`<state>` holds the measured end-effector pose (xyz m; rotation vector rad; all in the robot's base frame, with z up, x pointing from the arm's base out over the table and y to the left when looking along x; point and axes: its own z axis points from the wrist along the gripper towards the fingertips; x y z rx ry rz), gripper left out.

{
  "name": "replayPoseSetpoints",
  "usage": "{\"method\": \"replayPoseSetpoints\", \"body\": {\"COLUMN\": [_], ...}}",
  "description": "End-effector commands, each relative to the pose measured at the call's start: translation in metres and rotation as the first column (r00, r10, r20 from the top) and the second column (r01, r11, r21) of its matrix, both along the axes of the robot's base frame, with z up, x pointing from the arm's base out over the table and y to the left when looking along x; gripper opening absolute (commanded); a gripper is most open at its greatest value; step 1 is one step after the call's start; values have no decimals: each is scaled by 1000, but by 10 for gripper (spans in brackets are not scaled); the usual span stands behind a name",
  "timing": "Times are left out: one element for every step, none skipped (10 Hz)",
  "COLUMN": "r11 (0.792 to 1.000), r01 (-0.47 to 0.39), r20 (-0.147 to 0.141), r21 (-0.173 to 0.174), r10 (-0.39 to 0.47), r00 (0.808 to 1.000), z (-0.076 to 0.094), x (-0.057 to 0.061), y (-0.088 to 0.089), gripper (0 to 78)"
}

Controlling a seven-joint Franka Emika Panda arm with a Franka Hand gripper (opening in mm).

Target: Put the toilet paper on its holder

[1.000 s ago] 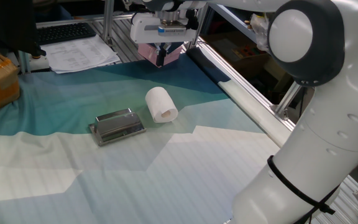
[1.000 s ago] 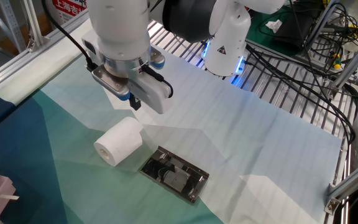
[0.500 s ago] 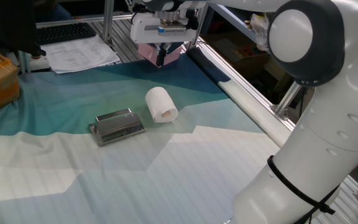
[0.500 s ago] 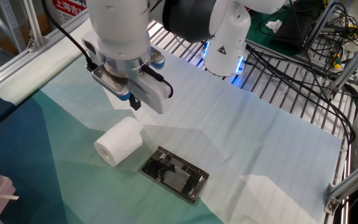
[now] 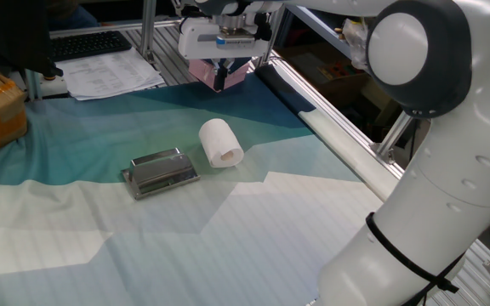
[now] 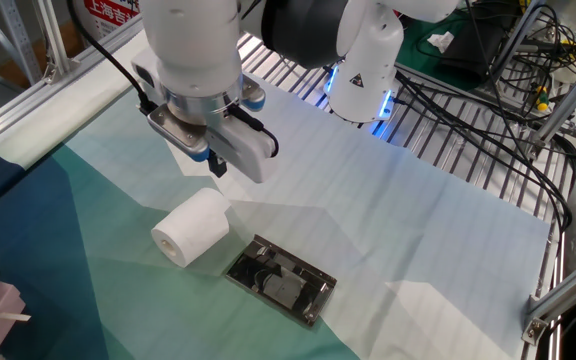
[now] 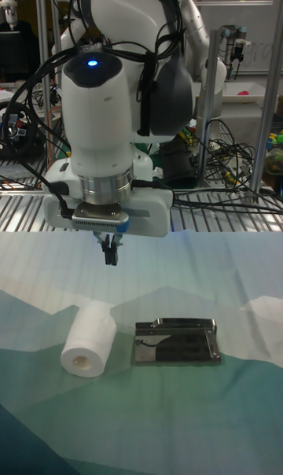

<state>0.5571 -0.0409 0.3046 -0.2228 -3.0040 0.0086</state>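
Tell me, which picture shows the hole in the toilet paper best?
The tall fixed view: the toilet paper lies with its open end facing the camera, so the hole is plain. The other fixed view shows the hole too, more from the side. One fixed view shows that end, with the hole faint.

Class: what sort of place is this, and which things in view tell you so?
Probably a robotics lab: a robot arm over a cloth-covered table, aluminium framing, loose cables, and a keyboard with papers.

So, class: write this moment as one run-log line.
gripper: shut, empty, above cloth | toilet paper: lying beside holder, untouched | step: grasp not yet begun
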Motion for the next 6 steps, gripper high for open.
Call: {"method": "replayPoseSetpoints", "body": {"r11": [992,992,993,994,994,995], "r01": [129,125,120,111,107,103], "r20": [6,7,8,9,9,21], "r21": [-10,-10,-10,-9,-8,-9], "r10": [-129,-125,-120,-111,-107,-103], "r00": [992,992,993,994,994,994], "z": [0,-4,-8,-13,-16,-27], "x": [2,4,6,9,11,16], "y": [-2,-6,-12,-19,-21,-26], "gripper": [0,0,0,0,0,0]}}
